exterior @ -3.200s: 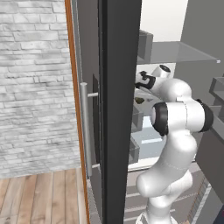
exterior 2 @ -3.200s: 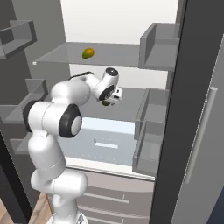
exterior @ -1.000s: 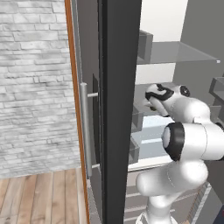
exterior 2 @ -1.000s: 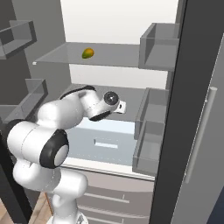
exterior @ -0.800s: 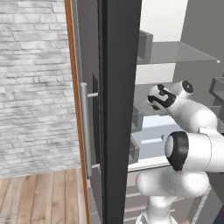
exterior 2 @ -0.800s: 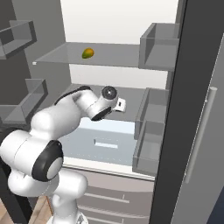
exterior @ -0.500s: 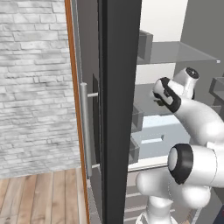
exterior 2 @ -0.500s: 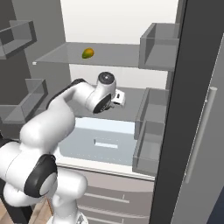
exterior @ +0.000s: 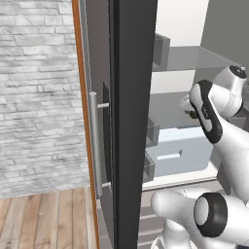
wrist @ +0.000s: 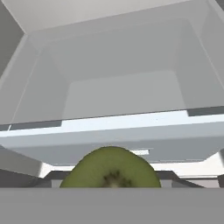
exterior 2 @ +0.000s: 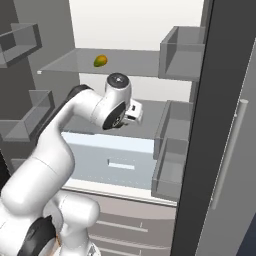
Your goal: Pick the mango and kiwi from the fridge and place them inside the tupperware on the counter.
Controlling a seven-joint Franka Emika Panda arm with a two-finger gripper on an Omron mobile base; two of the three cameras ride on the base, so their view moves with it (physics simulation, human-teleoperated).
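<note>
kiwi [wrist: 112, 168] close up; mango [exterior 2: 100, 61] shelved.

— Where are you working?
— You're in a kitchen: an open dark-grey fridge [exterior 2: 220, 100] with shelves and door bins, a white brick wall [exterior: 36, 87], wood plank floor [exterior: 44, 219].

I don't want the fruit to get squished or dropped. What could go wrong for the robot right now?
1. The kiwi sits at the very tip of the gripper; if that hold is shallow, it might slip out while being carried.
2. The gripper is just in front of the fridge shelves, so pulling back could bump a door bin.
3. The mango waits on the upper shelf, needing another trip.
</note>
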